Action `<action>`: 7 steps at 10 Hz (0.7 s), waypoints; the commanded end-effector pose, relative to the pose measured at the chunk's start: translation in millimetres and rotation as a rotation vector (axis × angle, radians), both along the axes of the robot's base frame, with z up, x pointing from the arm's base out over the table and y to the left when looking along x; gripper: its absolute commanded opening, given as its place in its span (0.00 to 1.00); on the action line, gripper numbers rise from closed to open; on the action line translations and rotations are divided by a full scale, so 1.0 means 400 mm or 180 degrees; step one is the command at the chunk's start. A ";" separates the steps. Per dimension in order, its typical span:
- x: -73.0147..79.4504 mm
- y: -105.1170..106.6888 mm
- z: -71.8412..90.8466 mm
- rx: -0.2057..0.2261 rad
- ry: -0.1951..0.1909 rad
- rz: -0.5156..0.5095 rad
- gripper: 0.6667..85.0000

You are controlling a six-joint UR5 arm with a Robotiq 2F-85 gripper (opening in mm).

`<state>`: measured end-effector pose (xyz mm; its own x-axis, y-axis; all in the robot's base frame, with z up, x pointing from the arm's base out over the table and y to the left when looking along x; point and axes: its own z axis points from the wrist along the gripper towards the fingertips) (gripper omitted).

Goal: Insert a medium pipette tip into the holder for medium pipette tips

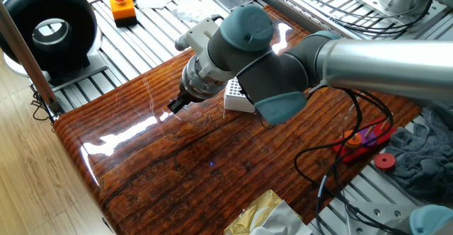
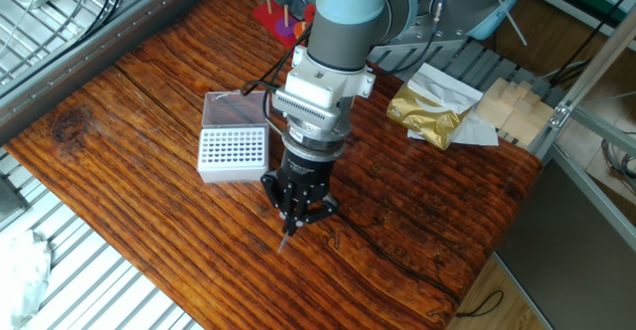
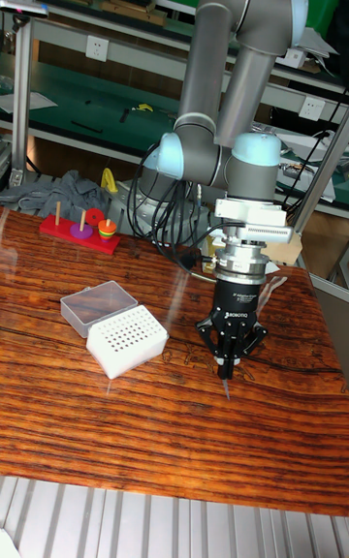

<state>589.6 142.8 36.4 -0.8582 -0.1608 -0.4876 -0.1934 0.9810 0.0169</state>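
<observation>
My gripper [image 2: 296, 217] points down at a slant over the wooden table, shut on the medium pipette tip [image 2: 288, 237]. The tip is a thin pale sliver sticking out below the fingertips, its point just above the wood; the tall fixed view shows it too, as the medium pipette tip [image 3: 227, 386] under the gripper [image 3: 226, 364]. The holder [image 2: 233, 152], a white block with a grid of holes, stands a short way to the left, its clear lid [image 2: 227, 106] lying open behind it. In one fixed view the arm hides most of the holder [image 1: 237, 98], and the gripper [image 1: 175, 106] is near it.
A gold foil bag [image 2: 427, 111] and wooden blocks [image 2: 512, 106] lie at the table's far right. A red peg toy [image 3: 82, 227] stands behind the holder. Cables [image 1: 333, 150] trail over the wood. An orange button box [image 1: 122, 7] and a black round device [image 1: 49, 26] sit off the table.
</observation>
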 end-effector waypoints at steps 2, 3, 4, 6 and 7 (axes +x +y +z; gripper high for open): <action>0.018 0.015 -0.003 0.0003 -0.0045 -0.0061 0.00; 0.025 0.030 -0.008 0.0013 -0.0062 -0.0080 0.00; 0.032 0.041 -0.012 0.0023 -0.0075 -0.0098 0.00; 0.033 0.039 -0.010 0.0011 -0.0092 -0.0121 0.00; 0.024 0.034 -0.003 -0.0008 -0.0116 -0.0132 0.00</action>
